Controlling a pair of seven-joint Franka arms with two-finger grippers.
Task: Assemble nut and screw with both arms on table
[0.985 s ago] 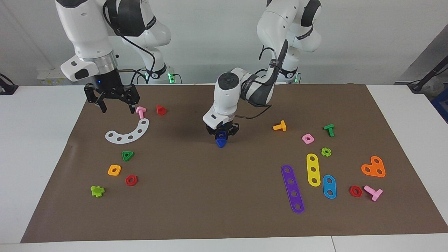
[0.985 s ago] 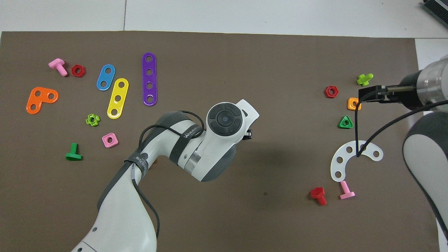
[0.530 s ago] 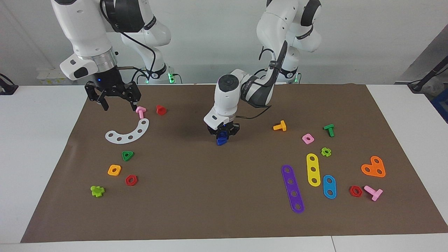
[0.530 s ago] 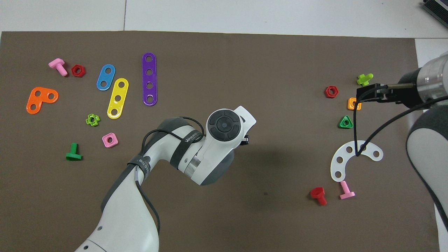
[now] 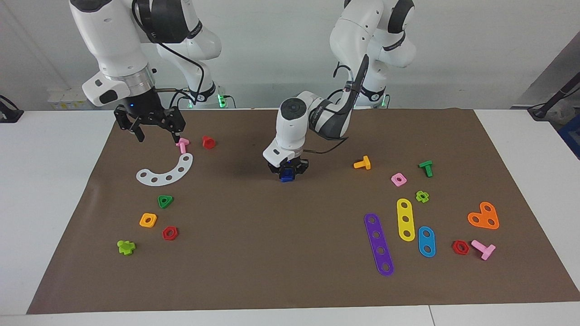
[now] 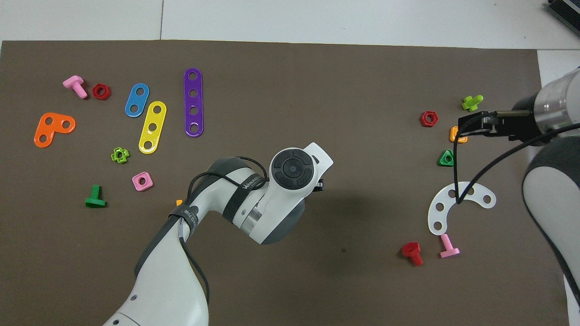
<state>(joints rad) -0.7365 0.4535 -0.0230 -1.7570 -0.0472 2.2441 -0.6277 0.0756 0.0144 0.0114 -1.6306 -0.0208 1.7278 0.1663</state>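
Note:
My left gripper (image 5: 287, 174) is low over the middle of the brown mat (image 5: 272, 244) on the white table (image 5: 50, 190). It is shut on a small dark-blue piece, the screw (image 5: 286, 177), which hangs just above the mat. In the overhead view the left arm's wrist (image 6: 292, 168) hides the gripper and the screw. I see no separate dark-blue nut. My right gripper (image 5: 158, 137) is open and empty, up over the mat beside a pink bolt (image 5: 182, 145); in the overhead view the right gripper (image 6: 471, 124) covers an orange nut.
A white arc plate (image 5: 165, 172), a red bolt (image 5: 208, 142) and green, orange and red nuts lie toward the right arm's end. An orange bolt (image 5: 362, 163), a pink nut (image 5: 398, 179), a green bolt (image 5: 426, 168) and coloured hole plates lie toward the left arm's end.
The left gripper has gone down a little and drawn toward the robots with the dark-blue screw, which now shows shorter. The right gripper has shifted slightly toward the pink bolt, still open.

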